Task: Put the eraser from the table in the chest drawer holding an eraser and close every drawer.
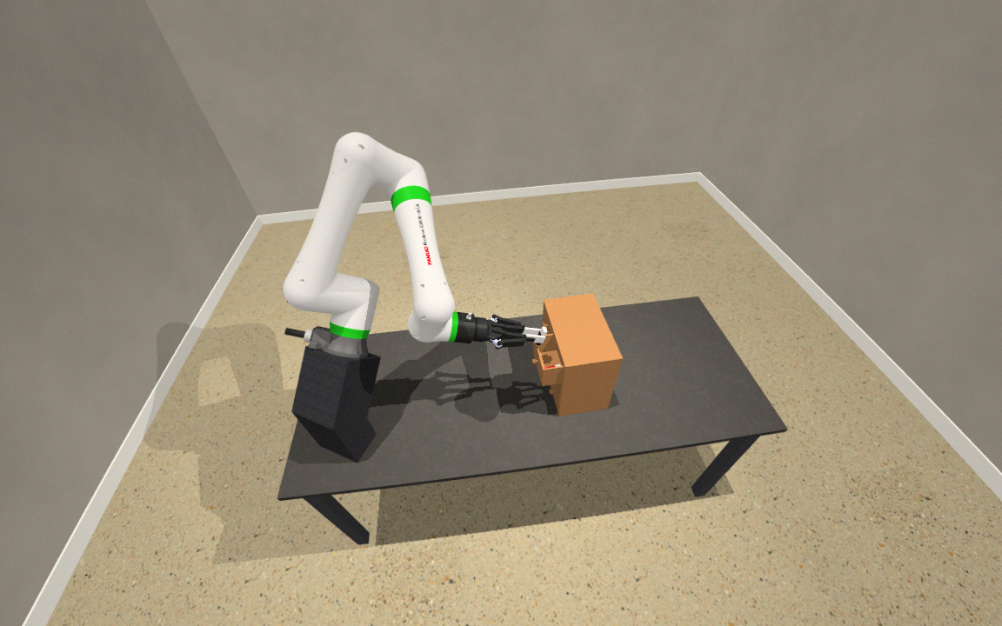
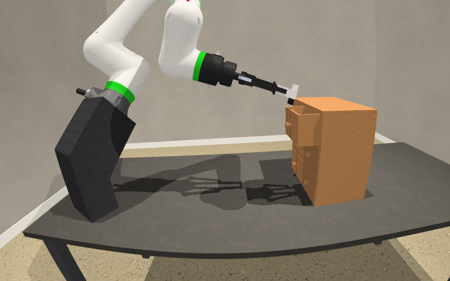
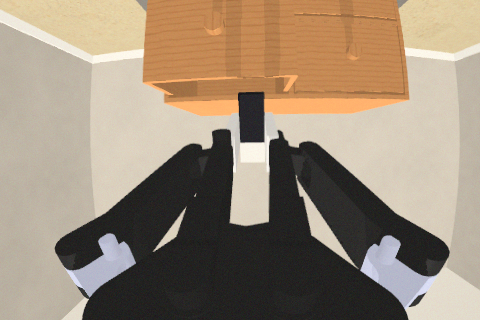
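Jaws [image 1: 542, 335] [image 2: 291, 92] grip eraser [image 2: 290, 101] [image 3: 251, 117] (seemingly)

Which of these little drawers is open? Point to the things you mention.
The top-right drawer [image 1: 551, 376] [image 2: 308, 129] [image 3: 180, 50], as you face the chest's [image 1: 584, 330] [image 2: 345, 157] [image 3: 320, 106] front: it alone sticks out.

Top view: I look down at a slant from high and far off; arm [image 1: 333, 225] left of centre, chest [image 1: 582, 330] right, whole table [image 1: 668, 404] in frame. Exterior view: nearer and lower, chest [image 2: 343, 153] at right, arm [image 2: 115, 52] cropped above, table [image 2: 184, 230] cut at right. Wrist view: closest, along the gripper [image 3: 252, 126] towards the drawer fronts, chest [image 3: 345, 70] upper centre. Shared by top and exterior: arm, table, chest.
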